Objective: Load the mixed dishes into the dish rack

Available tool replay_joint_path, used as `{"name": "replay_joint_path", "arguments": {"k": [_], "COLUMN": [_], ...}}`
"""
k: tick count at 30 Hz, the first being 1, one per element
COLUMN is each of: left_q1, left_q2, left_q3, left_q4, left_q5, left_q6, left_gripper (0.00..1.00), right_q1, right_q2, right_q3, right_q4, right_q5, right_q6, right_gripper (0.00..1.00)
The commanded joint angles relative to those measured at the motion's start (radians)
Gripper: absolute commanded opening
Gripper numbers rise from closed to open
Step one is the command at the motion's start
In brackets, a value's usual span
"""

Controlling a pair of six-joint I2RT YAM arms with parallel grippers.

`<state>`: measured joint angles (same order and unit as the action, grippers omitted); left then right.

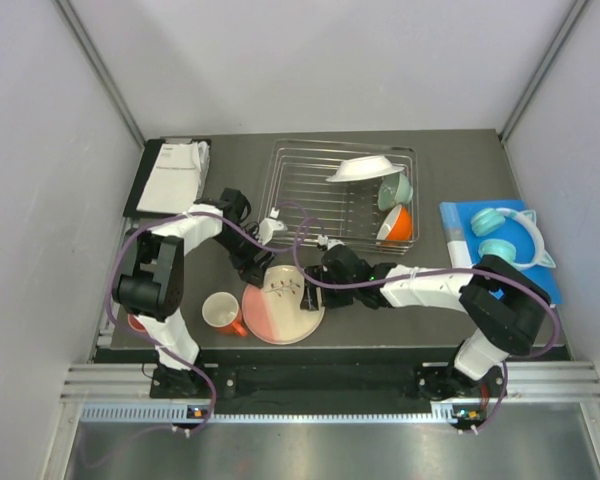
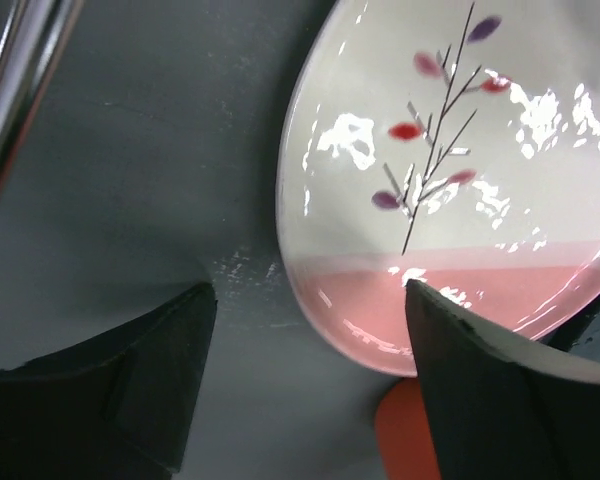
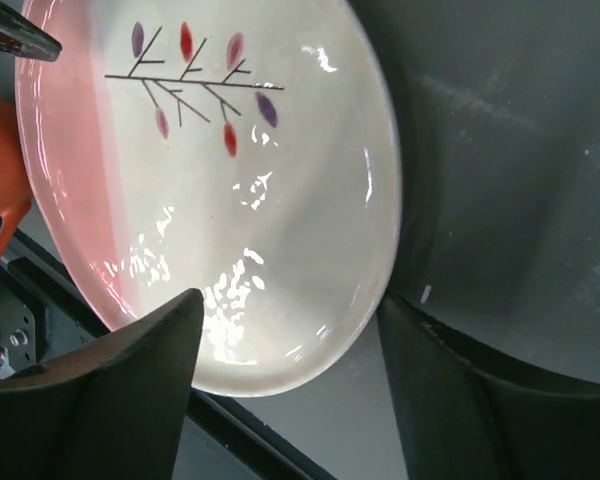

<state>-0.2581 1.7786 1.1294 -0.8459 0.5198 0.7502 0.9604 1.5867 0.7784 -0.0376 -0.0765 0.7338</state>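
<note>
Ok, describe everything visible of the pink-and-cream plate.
The pink-and-cream plate is round, glossy, ceramic-looking: cream with a pink band on one side and a twig motif with red and purple leaves. It lies face up on the table near its front edge, beside the orange mug. The left pincer and right pincer, both open, straddle its rim.

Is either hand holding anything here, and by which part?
Nothing is gripped. The left hand and the right hand each stand open astride the rim of the pink-and-cream plate, at two separate places, jaws not closed on it.
</note>
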Motion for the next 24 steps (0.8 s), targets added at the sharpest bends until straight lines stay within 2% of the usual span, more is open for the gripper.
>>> {"name": "replay_joint_path", "arguments": {"k": [1,2,3,8,9,11,13,18,20,24], "left_q1": [-0.012,-0.012,-0.012,-0.012,-0.012,-0.012,-0.012,-0.012,-0.013,-0.02], "left_q2": [0.064,0.061,0.058,0.051,0.05,0.053,0.053,0.039,0.036,0.036], "left_q3": [-0.06,-0.062,-0.062,-0.053,-0.048,-0.034,-0.02,0.059,0.096,0.144], "left_q4": [0.034,0.031,0.028,0.019,0.015,0.004,-0.013,-0.088,-0.111,-0.148], "left_q5": [0.045,0.058,0.065,0.094,0.104,0.117,0.14,0.195,0.23,0.275], "left_q6": [0.008,0.009,0.012,0.018,0.018,0.018,0.018,0.009,0.011,-0.003], "left_gripper": [0.73,0.7,0.65,0.58,0.57,0.52,0.47,0.42,0.35,0.29], "right_q1": [0.032,0.037,0.043,0.054,0.055,0.055,0.057,0.072,0.075,0.103], "right_q2": [0.047,0.053,0.059,0.088,0.087,0.078,0.062,0.012,-0.014,-0.076], "right_q3": [0.054,0.059,0.073,0.097,0.099,0.094,0.096,0.131,0.148,0.197], "right_q4": [0.028,0.03,0.03,0.03,0.03,0.03,0.027,-0.03,-0.059,-0.099], "right_q5": [0.003,0.003,0.003,-0.003,-0.002,0.006,0.029,0.118,0.165,0.256], "right_q6": [-0.002,-0.007,-0.01,-0.019,-0.02,-0.02,-0.024,-0.065,-0.092,-0.148], "right_gripper": [0.63,0.55,0.51,0.26,0.15,0.0,0.0,0.0,0.0,0.0]}}
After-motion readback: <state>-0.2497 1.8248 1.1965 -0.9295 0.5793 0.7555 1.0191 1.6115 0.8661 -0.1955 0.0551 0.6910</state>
